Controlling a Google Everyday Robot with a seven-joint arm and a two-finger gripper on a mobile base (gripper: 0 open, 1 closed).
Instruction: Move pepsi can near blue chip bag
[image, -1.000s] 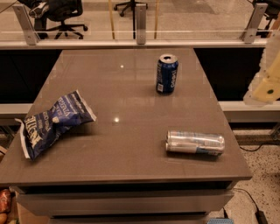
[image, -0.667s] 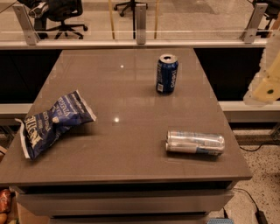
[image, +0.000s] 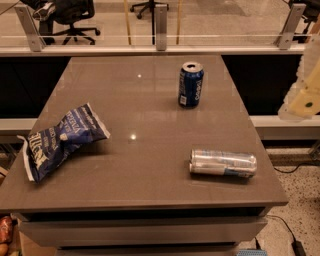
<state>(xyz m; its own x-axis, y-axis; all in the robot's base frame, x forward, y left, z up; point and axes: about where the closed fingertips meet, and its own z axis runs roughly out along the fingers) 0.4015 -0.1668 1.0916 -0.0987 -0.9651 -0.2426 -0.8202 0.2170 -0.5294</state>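
Note:
The pepsi can (image: 190, 84) stands upright on the far middle-right of the grey table (image: 145, 165); it is dark blue with a silver top. The blue chip bag (image: 59, 139) lies wrinkled near the table's left edge, far from the can. My gripper (image: 304, 94) shows as a pale, blurred shape at the right edge of the view, off the table's right side and to the right of the pepsi can. It holds nothing that I can see.
A slim silver-and-pale-blue can (image: 223, 162) lies on its side near the table's front right. A glass railing (image: 160, 30) runs behind the table, with office chairs (image: 70, 15) beyond it. A cable (image: 285, 230) lies on the floor at the right.

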